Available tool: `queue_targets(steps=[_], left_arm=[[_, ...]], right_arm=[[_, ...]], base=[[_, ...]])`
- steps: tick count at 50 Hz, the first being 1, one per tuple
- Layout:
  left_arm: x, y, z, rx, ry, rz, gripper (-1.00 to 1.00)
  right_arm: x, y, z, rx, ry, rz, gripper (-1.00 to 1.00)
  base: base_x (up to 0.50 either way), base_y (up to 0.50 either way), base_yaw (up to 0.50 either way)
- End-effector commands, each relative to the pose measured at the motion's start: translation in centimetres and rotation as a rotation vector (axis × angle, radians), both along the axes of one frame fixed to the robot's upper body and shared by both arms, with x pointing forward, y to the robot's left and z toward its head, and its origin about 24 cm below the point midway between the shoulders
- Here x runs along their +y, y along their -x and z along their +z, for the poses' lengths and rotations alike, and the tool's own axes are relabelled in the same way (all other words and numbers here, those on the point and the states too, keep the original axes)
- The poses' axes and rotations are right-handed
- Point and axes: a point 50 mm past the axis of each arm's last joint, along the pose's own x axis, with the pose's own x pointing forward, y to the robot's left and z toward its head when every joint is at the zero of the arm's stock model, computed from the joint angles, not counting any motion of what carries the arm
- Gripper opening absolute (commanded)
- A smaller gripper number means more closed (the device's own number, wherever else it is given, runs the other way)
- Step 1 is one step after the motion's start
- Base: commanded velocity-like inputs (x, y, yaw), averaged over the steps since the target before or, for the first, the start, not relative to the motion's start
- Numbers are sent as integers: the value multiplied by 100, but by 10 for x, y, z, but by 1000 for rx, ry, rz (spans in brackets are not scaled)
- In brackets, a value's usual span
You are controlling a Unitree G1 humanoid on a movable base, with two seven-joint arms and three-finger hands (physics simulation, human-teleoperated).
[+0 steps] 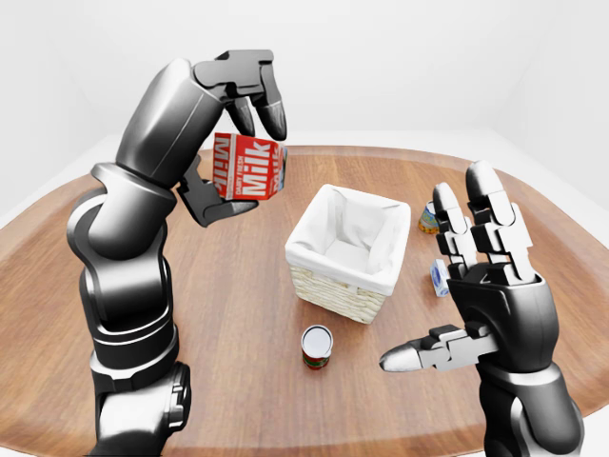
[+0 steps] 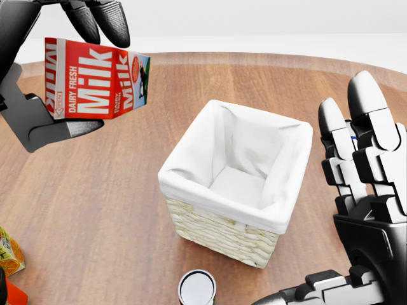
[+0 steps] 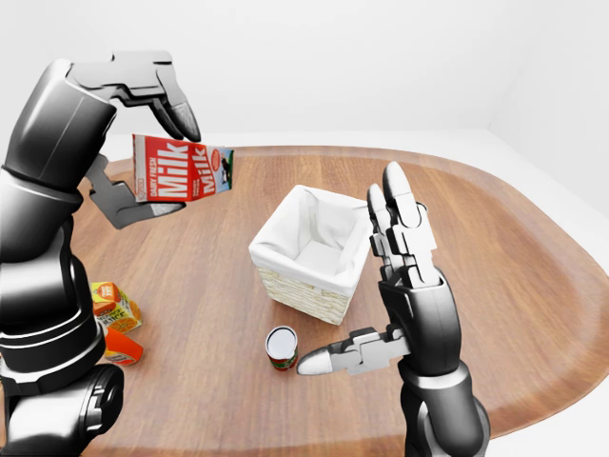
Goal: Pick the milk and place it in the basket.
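Observation:
The red and white milk carton (image 2: 95,79) lies on its side in the air, at the upper left of the head view, left of and above the basket. My left hand (image 2: 76,70) is shut on it, fingers over its top and thumb under it. The wicker basket (image 2: 216,225) with a white cloth liner stands in the middle of the wooden table, with nothing inside. My right hand (image 2: 362,190) is open at the right, fingers spread upward, holding nothing, apart from the basket.
A can (image 2: 197,288) stands just below the basket. An orange carton (image 3: 114,303) and a red pack (image 3: 124,347) lie at the left edge. Another can (image 1: 430,219) and a small blue-white item (image 1: 439,279) sit right of the basket. The round wooden table (image 2: 102,210) fills the view.

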Motion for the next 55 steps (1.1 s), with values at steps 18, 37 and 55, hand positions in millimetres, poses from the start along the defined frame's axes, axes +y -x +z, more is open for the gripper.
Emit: queue_targets(steps=[18, 37, 55], left_arm=[[-39, 12, 18, -93, -2, -120, -100], [-72, 13, 7, -55, 53, -228, -100], [-94, -13, -7, 73, 121, -269, -100]], right_arm=[[0, 0, -3, 4, 0, -1, 100], [-2, 0, -3, 6, -3, -5, 100], [-1, 0, -4, 6, -3, -2, 100]], base=[[0, 0, 0], [0, 0, 0], [0, 0, 0]])
